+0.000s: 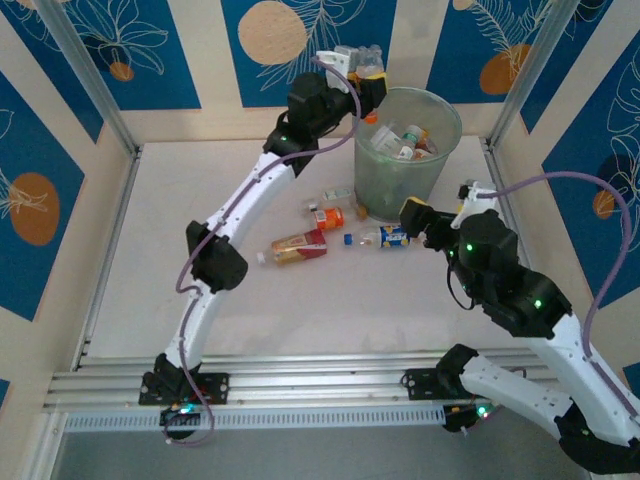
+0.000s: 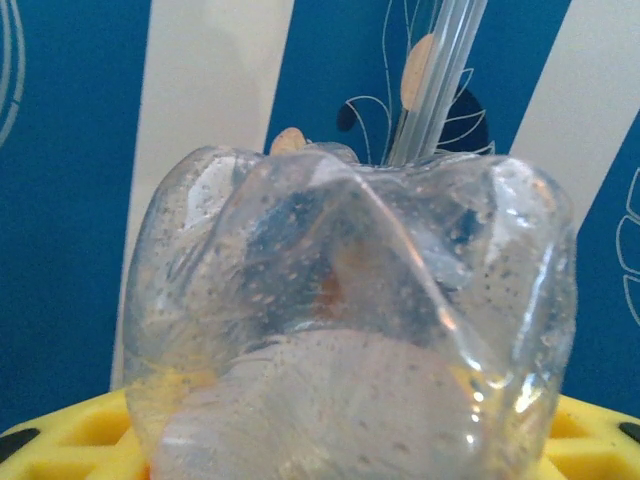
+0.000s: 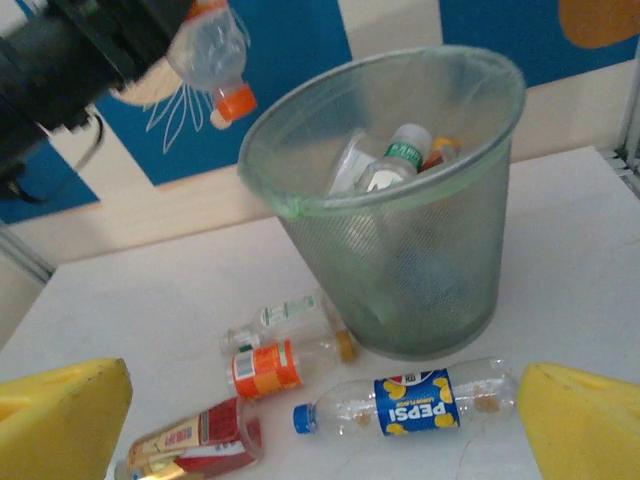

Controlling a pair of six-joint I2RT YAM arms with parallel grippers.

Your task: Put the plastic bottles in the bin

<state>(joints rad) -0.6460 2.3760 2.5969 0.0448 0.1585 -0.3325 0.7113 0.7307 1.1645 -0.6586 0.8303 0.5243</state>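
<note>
We found the right gripper (image 3: 325, 388) spread wide and empty, its yellow fingers (image 3: 60, 415) high over the table (image 3: 585, 250). Just ahead of it, lying across the gap, was the Pepsi bottle (image 3: 410, 405), on its side with the blue cap to the gripper's left, untouched. Further left lay the red-label bottle (image 3: 195, 440), then the orange-label bottle (image 3: 268, 368) and a small clear bottle (image 3: 275, 318), these two close against the base of the bin (image 3: 420, 270). To the gripper's right the table was bare up to its edge.

Beyond the Pepsi bottle the bin stood upright, just beside it, with several bottles (image 3: 400, 155) already inside, below the rim. Above and left of that rim the left gripper (image 1: 362, 85) was pinching a clear orange-capped bottle (image 3: 205, 45), cap down, close to the back wall (image 1: 410, 30). From above, open table (image 1: 150, 260) stretched left of that arm to the frame post (image 1: 90, 75).
</note>
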